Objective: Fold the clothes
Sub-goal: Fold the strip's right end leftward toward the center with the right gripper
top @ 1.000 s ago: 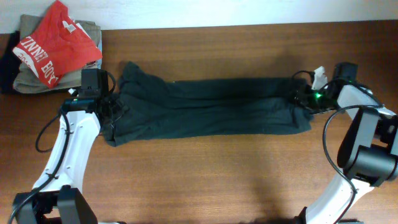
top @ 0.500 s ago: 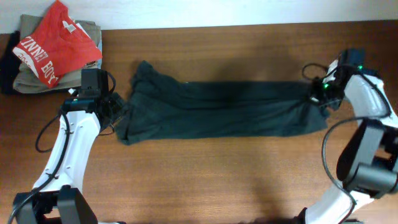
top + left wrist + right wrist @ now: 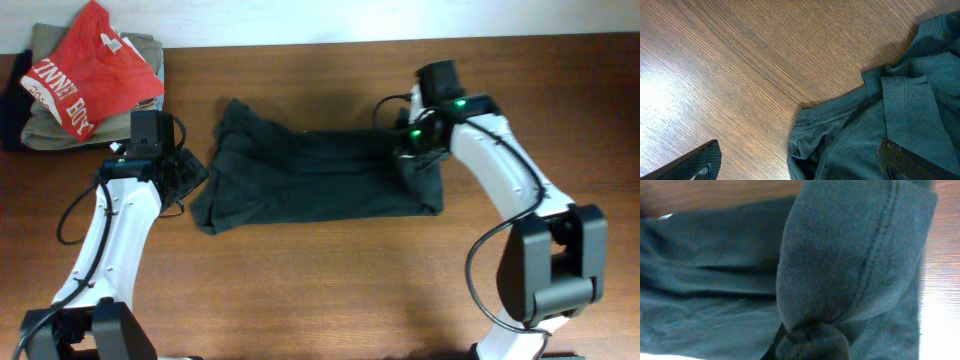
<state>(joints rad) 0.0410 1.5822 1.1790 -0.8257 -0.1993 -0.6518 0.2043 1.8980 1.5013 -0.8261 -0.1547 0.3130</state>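
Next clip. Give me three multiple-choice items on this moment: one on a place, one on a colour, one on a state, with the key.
1. Where does the red shirt lie?
A) on the stack at the far left corner of the table
B) at the table's middle
C) at the table's near edge

2. What colour is the T-shirt being folded?
A) khaki
B) dark charcoal
C) white

3. How does the left gripper stand?
A) shut on a sleeve
B) out of view
C) open

Key:
1 A, the overhead view shows the red shirt on top of the stack in that corner.
2 B, the T-shirt looks dark charcoal from overhead.
3 C, its fingers sit far apart in the left wrist view.
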